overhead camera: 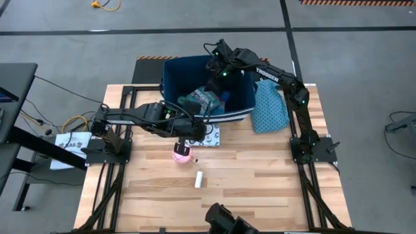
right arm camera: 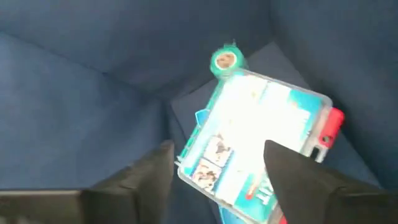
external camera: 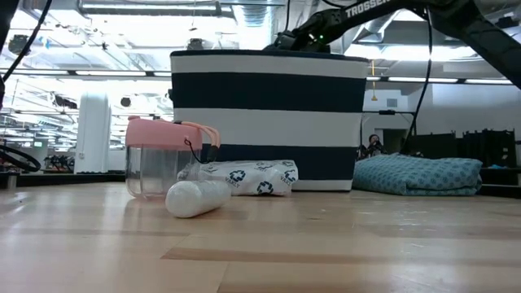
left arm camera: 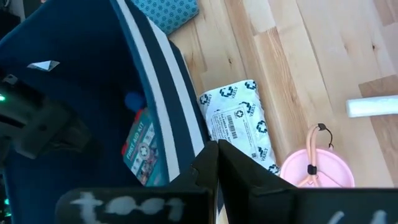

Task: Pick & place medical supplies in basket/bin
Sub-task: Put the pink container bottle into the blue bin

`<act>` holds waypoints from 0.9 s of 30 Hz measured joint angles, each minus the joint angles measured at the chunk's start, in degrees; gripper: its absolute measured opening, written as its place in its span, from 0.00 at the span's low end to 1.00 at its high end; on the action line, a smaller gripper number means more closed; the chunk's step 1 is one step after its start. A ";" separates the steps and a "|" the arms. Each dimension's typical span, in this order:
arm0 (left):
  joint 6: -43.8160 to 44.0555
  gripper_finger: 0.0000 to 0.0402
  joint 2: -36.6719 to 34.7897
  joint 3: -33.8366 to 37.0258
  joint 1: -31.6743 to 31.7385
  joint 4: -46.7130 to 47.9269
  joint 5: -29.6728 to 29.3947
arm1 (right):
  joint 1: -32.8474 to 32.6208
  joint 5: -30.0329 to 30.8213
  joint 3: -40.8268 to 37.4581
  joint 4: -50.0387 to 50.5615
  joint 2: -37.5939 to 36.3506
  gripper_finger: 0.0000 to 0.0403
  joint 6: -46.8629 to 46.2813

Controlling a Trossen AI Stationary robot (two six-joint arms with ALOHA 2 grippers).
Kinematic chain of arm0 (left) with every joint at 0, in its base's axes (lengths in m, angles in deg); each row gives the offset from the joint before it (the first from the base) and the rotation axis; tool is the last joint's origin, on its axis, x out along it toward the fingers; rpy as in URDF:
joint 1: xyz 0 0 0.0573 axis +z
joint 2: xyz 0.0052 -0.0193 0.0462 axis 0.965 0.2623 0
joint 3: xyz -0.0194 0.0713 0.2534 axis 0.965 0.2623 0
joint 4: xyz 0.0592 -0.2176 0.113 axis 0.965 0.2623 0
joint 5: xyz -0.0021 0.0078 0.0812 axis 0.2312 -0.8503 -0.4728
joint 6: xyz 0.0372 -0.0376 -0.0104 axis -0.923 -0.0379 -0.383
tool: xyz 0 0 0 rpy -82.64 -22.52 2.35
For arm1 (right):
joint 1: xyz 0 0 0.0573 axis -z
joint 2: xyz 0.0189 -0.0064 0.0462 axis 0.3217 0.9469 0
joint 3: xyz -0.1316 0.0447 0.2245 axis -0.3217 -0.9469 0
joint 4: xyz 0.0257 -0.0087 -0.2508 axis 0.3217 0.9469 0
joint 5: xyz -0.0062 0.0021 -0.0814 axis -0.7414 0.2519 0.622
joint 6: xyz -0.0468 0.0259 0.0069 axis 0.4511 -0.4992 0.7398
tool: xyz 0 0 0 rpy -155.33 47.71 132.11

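Observation:
The navy bin [overhead camera: 242, 97] with white stripes stands at the table's far middle. Inside it lie a teal-and-white clear box [right arm camera: 261, 143], a green roll [right arm camera: 224, 60] and a blue piece [left arm camera: 132, 99]. My right gripper [right arm camera: 224, 171] hangs open over the bin, its fingers apart above the box. My left gripper [left arm camera: 216, 163] is shut and hovers above the bin's near wall, over a white packet with teal marks [left arm camera: 239, 121]. The packet lies flat against the bin's foot. A pink-lidded clear cup [overhead camera: 182, 154] and a white stick [overhead camera: 199, 180] lie nearer.
A teal patterned pouch [overhead camera: 270, 107] lies to the right of the bin, flat on the table. Bare wood [overhead camera: 260, 175] stretches along the near half of the table, around the white stick. A dark camera mount [overhead camera: 224, 220] sits at the near edge.

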 joint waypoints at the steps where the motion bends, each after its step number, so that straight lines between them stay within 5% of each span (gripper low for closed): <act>1: 0.27 0.00 0.00 0.00 0.00 0.00 0.00 | 0.05 -0.02 0.86 0.86 0.00 0.65 0.00; 13: 2.18 0.00 -4.83 0.02 1.00 0.83 -1.74 | 0.52 -0.29 11.08 8.89 -5.75 0.73 1.46; 18: 9.51 0.00 -6.85 0.17 2.01 8.71 -1.30 | -0.84 1.97 11.06 9.50 -12.17 0.73 1.26; 23: 14.68 0.00 -12.83 2.45 -1.68 7.35 5.59 | -2.12 5.58 11.09 10.11 -18.70 0.74 0.48; 27: 21.15 0.00 -17.38 6.31 -4.24 4.15 4.45 | -3.54 5.93 11.03 11.43 -23.39 0.74 -0.97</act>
